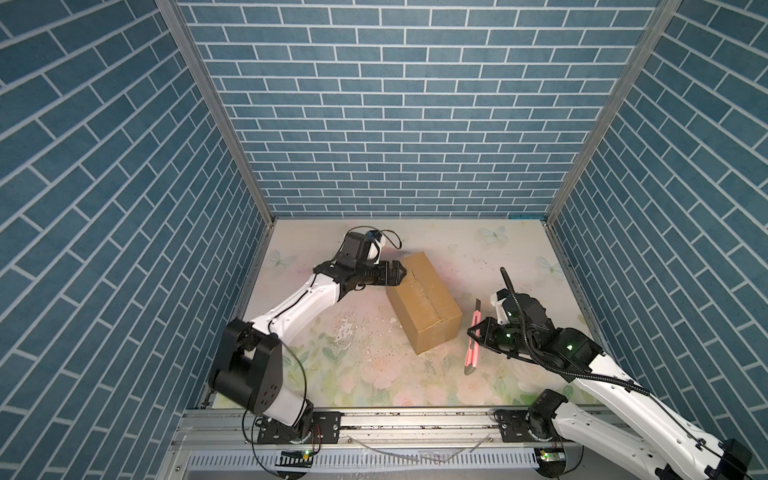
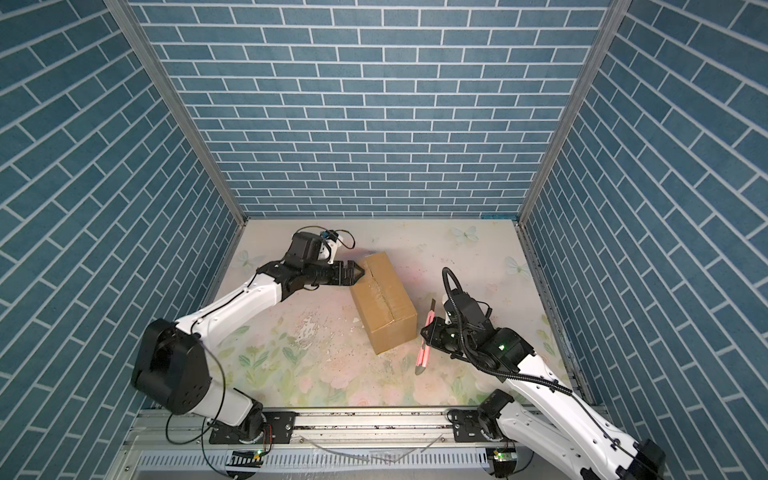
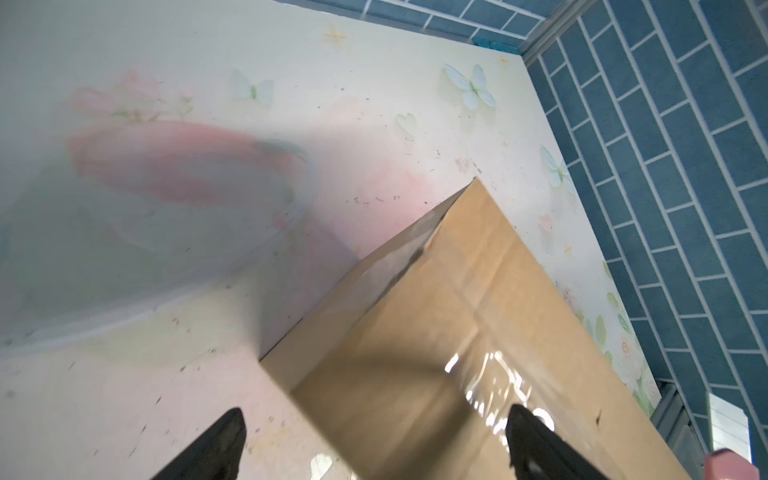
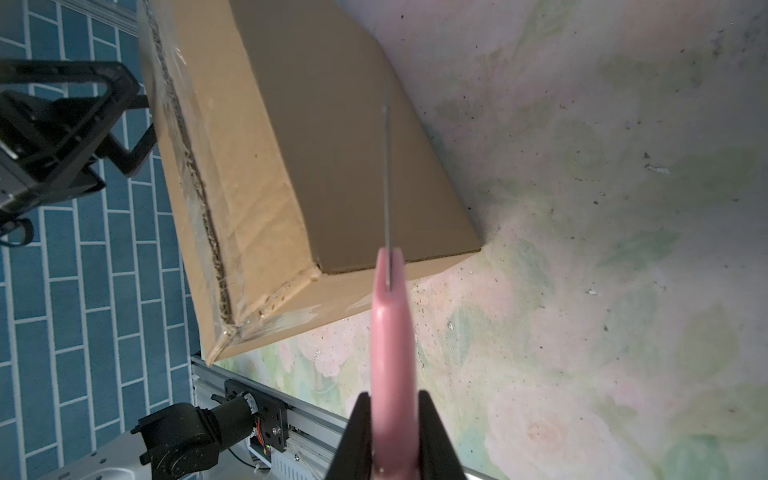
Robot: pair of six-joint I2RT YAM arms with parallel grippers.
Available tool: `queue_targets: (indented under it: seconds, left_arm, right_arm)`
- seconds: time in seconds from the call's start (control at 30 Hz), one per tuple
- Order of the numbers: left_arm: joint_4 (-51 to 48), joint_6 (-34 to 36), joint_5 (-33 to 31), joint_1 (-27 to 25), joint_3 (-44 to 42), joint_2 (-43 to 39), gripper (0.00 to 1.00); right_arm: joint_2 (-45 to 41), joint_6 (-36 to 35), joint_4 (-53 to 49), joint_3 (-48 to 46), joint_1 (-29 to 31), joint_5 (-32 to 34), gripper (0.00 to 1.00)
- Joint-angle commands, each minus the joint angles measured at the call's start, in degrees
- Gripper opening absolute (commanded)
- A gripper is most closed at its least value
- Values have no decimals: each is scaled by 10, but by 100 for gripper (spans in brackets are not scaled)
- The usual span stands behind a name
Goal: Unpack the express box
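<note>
Floral tabletop (image 1: 374,374) (image 2: 332,365), printed with pale butterflies (image 1: 494,235) (image 3: 471,85). Blue brick-pattern walls (image 1: 395,124) enclose its left, far and right sides, joined by aluminium corner posts (image 1: 216,112). An aluminium rail (image 1: 415,419) runs along its near edge. A scuffed white patch (image 1: 345,328) marks its middle. A pink utility knife (image 1: 473,336) (image 2: 424,344) (image 4: 392,353) sits over its right half, its blade (image 4: 387,178) extended toward the far edge.

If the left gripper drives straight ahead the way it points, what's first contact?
The express box. The left gripper is open and aimed at the box's upper long edge near the far end, which lies between its fingers in the wrist view. Whether it already touches is unclear.
</note>
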Motion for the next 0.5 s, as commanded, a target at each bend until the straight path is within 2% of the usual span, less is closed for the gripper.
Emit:
queue_targets:
  seconds: [0.0,0.13,0.2,0.3,0.47]
  left_arm:
    - [15,-50,-67,-5,-52,-62,98]
    - [5,-75,-108,-6,-110,-154,100]
    - [17,-66,-122,-6,-117,-174,100]
    - [34,-36,-112,4,-88,-146,100]
    - [102,-21,-37,38,-27,-50,100]
  right_arm:
    - [13,-24,19,23,-3,-5,0]
    - [33,-35,57,16,-9,-35,0]
    - [47,-34,64,13,-19,-39,0]
    - [72,-38,65,20,-27,-27,0]
    - [116,-44,52,55,-29,2,0]
